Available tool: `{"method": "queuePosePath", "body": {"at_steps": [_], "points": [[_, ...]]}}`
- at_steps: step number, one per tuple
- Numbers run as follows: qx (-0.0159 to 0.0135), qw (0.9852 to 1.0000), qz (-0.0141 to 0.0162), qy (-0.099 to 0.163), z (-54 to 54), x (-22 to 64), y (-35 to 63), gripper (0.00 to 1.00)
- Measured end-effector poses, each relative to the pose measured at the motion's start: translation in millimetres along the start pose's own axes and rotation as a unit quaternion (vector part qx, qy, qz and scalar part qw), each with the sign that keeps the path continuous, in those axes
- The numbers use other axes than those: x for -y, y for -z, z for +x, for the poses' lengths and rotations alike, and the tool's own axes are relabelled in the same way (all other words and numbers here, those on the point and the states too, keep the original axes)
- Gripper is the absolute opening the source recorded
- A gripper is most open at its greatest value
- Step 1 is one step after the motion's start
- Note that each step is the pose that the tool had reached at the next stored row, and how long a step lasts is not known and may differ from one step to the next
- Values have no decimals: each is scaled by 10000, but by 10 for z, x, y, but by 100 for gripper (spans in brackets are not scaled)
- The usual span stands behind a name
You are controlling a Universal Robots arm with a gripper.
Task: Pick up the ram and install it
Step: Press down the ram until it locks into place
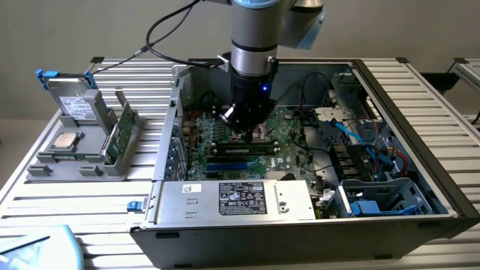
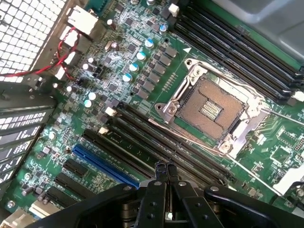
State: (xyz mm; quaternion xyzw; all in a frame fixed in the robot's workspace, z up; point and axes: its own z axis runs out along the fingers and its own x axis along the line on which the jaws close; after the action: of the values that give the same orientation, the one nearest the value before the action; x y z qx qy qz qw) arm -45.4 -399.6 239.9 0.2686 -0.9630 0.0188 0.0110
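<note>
the gripper (image 1: 246,126) hangs in the upper middle of the exterior frame, inside the open computer case (image 1: 420,112), low over the motherboard (image 1: 217,132). in the wrist view the gripper (image 2: 166,173) has its two fingertips pressed together with no gap between them and nothing between them, so it is closed and empty.

just below it in the exterior view, near the frame's centre, the ram (image 1: 244,149) lies along a black slot, a dark stick with a pale label. it looks seated, or close to it; whether the end latches have caught is too small to tell. in the wrist view the fingertips sit right over the row of black memory slots (image 2: 156,142), with the open cpu socket (image 2: 209,107) in the right of centre and a blue expansion slot (image 2: 102,164) at lower left.

further out, at the left of the exterior frame, a grey holder (image 1: 75,160) on the table (image 1: 45,214) carries a green card (image 1: 123,132) standing on edge, a silver processor chip (image 1: 65,141) and a hard drive (image 1: 75,104).

judging by this, pickup and placement appear done; only confirming a firm seat would remain.
</note>
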Motion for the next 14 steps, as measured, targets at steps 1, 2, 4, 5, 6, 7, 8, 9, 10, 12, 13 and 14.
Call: {"method": "queuePosePath", "body": {"at_steps": [1, 2, 4, 5, 6, 7, 8, 9, 10, 12, 13, 14], "points": [[10, 10000, 5, -60, 0, 0, 0, 11], [20, 9999, 10, -119, 0, 0, 0, 11], [39, 9997, 20, -240, 0, 0, 0, 11], [46, 9995, 24, -298, 0, 0, 0, 11], [51, 9993, 26, -365, 0, 0, 0, 11], [52, 9991, 27, -431, 0, 0, 0, 11], [53, 9987, 27, -503, 0, 0, 0, 11], [53, 9984, 26, -571, 0, 0, 0, 11], [51, 9979, 25, -645, 0, 0, 0, 11], [45, 9969, 22, -785, 1, 0, 1, 11], [42, 9963, 20, -858, 1, 0, 1, 11], [39, 9956, 18, -938, 1, 0, 1, 11]]}}
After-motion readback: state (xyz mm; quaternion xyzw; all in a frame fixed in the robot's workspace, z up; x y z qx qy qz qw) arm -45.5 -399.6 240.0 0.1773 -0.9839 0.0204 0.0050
